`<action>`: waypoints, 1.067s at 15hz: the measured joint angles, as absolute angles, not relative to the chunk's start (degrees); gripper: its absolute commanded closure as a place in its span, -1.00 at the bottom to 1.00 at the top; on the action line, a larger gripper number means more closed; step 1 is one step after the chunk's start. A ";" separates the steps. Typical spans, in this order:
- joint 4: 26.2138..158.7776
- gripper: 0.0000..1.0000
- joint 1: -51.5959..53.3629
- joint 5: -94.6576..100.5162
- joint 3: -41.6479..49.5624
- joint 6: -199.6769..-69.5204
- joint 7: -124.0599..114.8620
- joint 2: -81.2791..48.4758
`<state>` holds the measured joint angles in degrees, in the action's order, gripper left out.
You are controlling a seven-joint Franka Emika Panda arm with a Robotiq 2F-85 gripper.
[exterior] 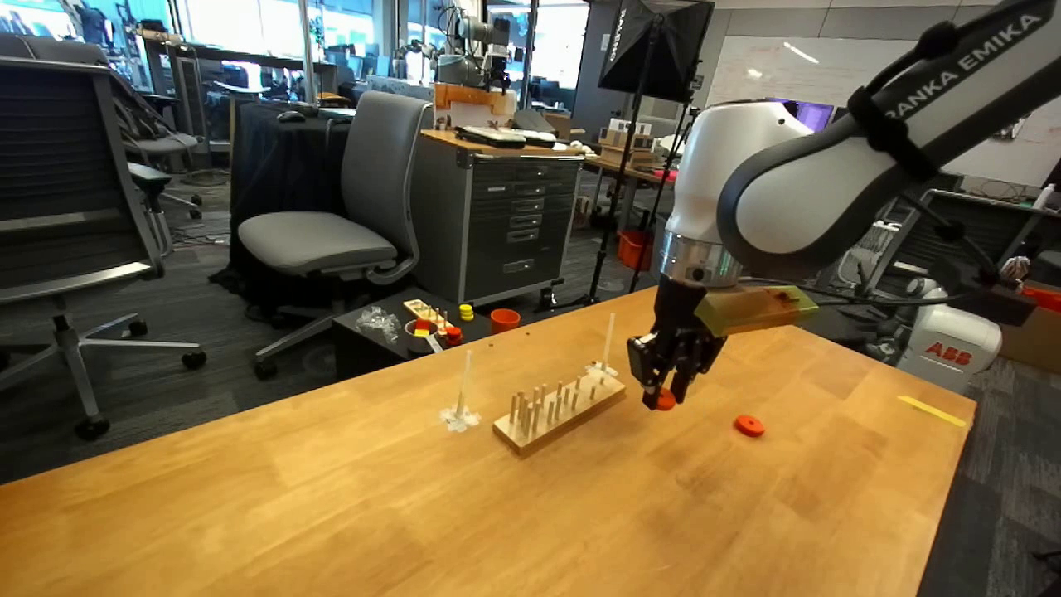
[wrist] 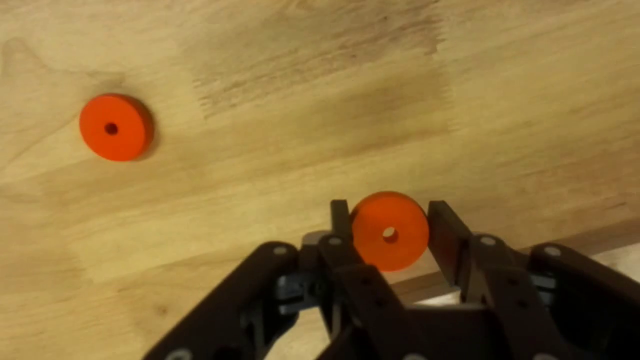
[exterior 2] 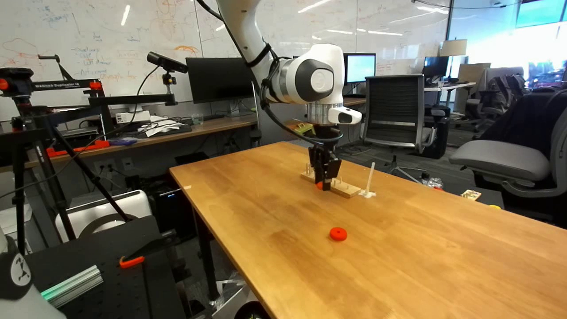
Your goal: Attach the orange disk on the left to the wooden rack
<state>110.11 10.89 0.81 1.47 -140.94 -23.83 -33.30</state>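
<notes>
The orange disk [wrist: 390, 232] is between the two fingers of my gripper [wrist: 388, 212] in the wrist view, touching both. Its flat face points at the camera and its centre hole shows. In both exterior views my gripper [exterior: 665, 391] points down and holds the orange disk [exterior: 666, 400], mostly hidden by the fingers, a little above the table. The wooden rack [exterior: 572, 419], with several upright pegs, lies beside the gripper in that exterior view. The rack [exterior 2: 346, 190] also shows in an exterior view, partly hidden behind the gripper. Its pale edge [wrist: 620, 260] crosses the lower right of the wrist view.
A second orange-red disk [exterior: 749, 426] lies flat on the wooden table [exterior: 373, 497]; it also shows in the wrist view [wrist: 116, 127]. Thin pale rods stand taped at each end of the rack, a near one [exterior: 465, 385] and a far one [exterior: 609, 342].
</notes>
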 measured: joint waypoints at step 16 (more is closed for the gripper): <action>87.98 0.65 11.46 0.81 1.69 -132.98 -25.37 -46.57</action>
<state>87.98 11.46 0.81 1.69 -132.98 -25.37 -46.57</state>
